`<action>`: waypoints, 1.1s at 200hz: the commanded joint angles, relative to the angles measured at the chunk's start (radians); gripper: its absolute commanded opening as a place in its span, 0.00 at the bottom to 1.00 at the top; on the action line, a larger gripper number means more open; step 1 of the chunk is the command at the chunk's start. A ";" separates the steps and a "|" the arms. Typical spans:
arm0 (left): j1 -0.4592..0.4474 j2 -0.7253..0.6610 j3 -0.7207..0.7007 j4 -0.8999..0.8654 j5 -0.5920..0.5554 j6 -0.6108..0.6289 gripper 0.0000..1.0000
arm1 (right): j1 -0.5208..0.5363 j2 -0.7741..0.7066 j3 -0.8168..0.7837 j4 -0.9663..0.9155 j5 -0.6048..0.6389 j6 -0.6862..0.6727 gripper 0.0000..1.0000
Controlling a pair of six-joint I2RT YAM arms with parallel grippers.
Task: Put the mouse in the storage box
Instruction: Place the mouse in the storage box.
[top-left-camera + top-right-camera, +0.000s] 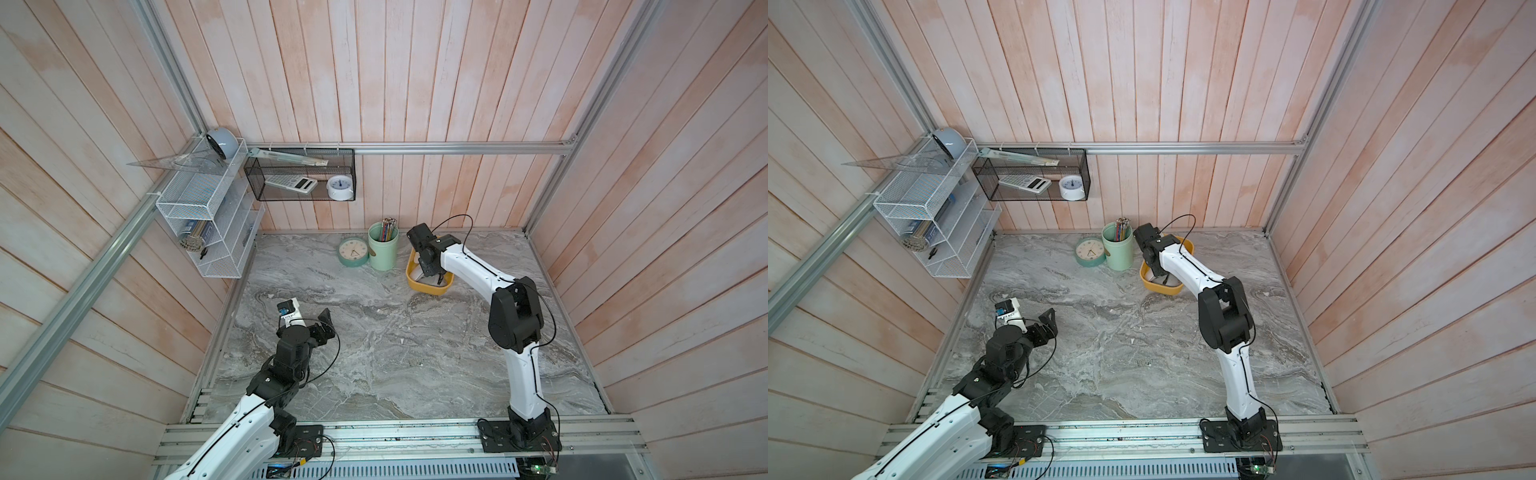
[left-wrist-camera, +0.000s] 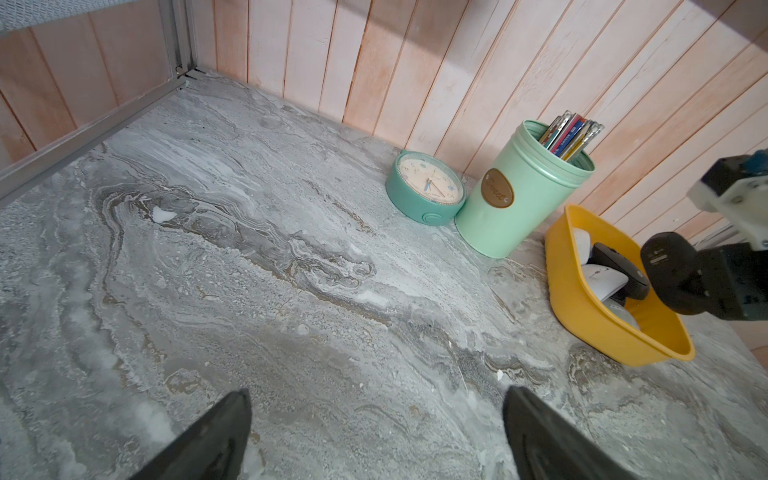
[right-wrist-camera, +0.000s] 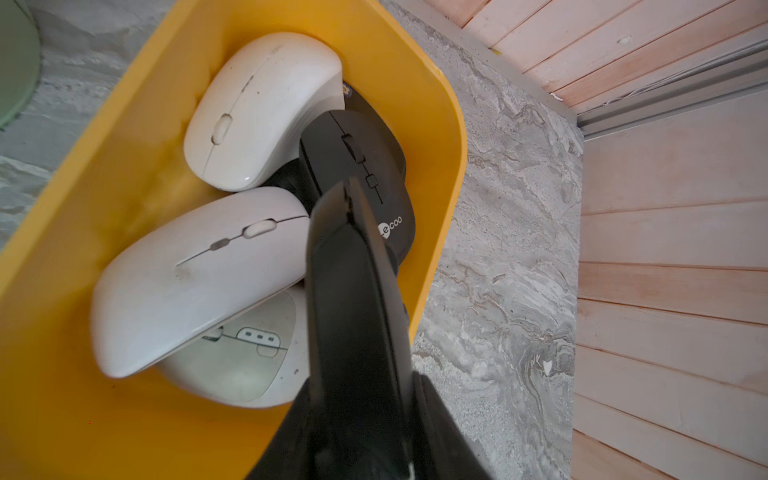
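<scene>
A: Looking for the black mouse, where is it lying?
B: It is lying in the storage box near the back edge of the tabletop, among white mice. The right gripper is hanging over it, jaws partly closed, gripping another black mouse. The left gripper is hovering wide open, empty.
A: Next?
B: Placing seems to be ending, so probably letting go and lifting straight out, clear of the rim.

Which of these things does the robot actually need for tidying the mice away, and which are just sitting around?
Part of the job:
storage box
white mice and black mouse lying in it
right gripper, holding another black mouse, over the box

Just lying about:
teal clock
green pen pot
black mesh basket holding a calculator
white wire rack
</scene>
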 commanded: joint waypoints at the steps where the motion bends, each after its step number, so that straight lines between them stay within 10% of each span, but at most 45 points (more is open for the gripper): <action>1: 0.001 -0.011 0.013 0.016 0.002 0.013 1.00 | 0.002 0.056 0.050 -0.046 0.045 -0.023 0.13; 48: 0.002 0.001 0.011 0.027 0.002 0.017 1.00 | 0.002 0.116 0.073 -0.080 0.101 -0.006 0.15; 151: 0.001 -0.043 0.003 0.025 -0.028 0.029 1.00 | 0.083 0.155 0.129 -0.123 0.079 0.056 0.58; 220: 0.001 -0.050 -0.003 0.039 0.012 0.043 1.00 | 0.087 -0.003 0.039 -0.122 -0.004 0.116 0.61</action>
